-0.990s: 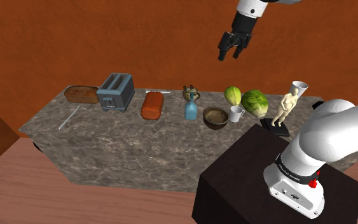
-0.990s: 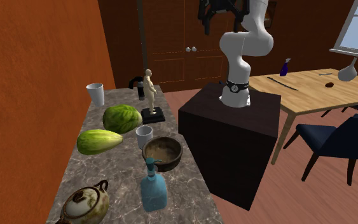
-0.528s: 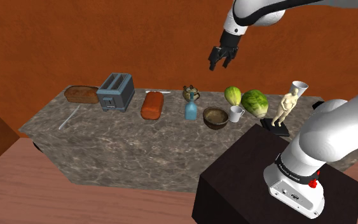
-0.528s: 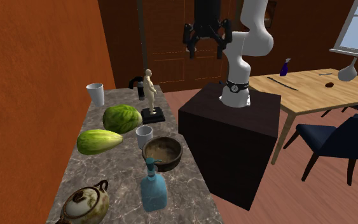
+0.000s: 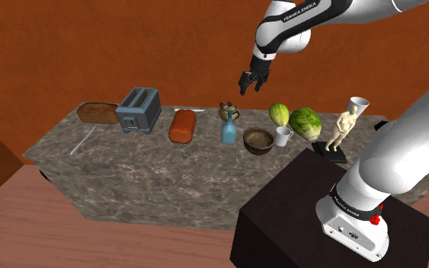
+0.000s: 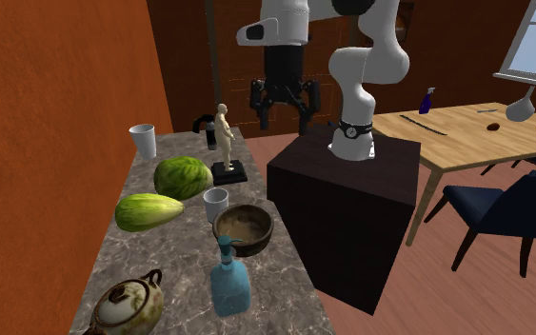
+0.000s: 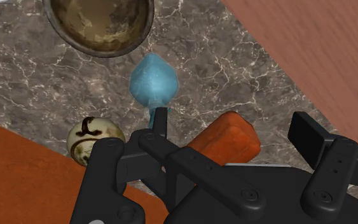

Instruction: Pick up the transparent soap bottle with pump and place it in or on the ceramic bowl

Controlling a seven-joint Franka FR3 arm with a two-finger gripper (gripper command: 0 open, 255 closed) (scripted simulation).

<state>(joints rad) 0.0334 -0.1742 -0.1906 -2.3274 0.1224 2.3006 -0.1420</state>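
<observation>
Looking at the shoulder view, we saw the all-black two-finger gripper (image 5: 248, 82) up in the air, in the upper middle of the frame. It hung high over the long grey marble counter (image 5: 152, 179). Its jaws stood apart and nothing was between them. In the second exterior view the two black fingers (image 6: 260, 107) pointed down with a wide gap.

The see-through blue soap bottle with a pump (image 5: 228, 134) stood upright on the counter, near the middle of the shoulder view. The round brown bowl (image 5: 258, 141) sat just beside it, to its right in that frame. A long orange-red loaf (image 5: 182, 126) lay to the bottle's left. A small brown and cream teapot (image 5: 228, 112) stood right behind the bottle.

Further right in the frame were a little white mug (image 5: 283, 135), two green melons (image 5: 305, 122) and a pale statue of a person (image 5: 343, 128). At the left end stood a grey toaster (image 5: 139, 110) and a brown loaf of bread (image 5: 97, 113).

In the wrist view the bottle lay just past the fingers, far below them. The bowl was beyond it, and the teapot was off to one side.
</observation>
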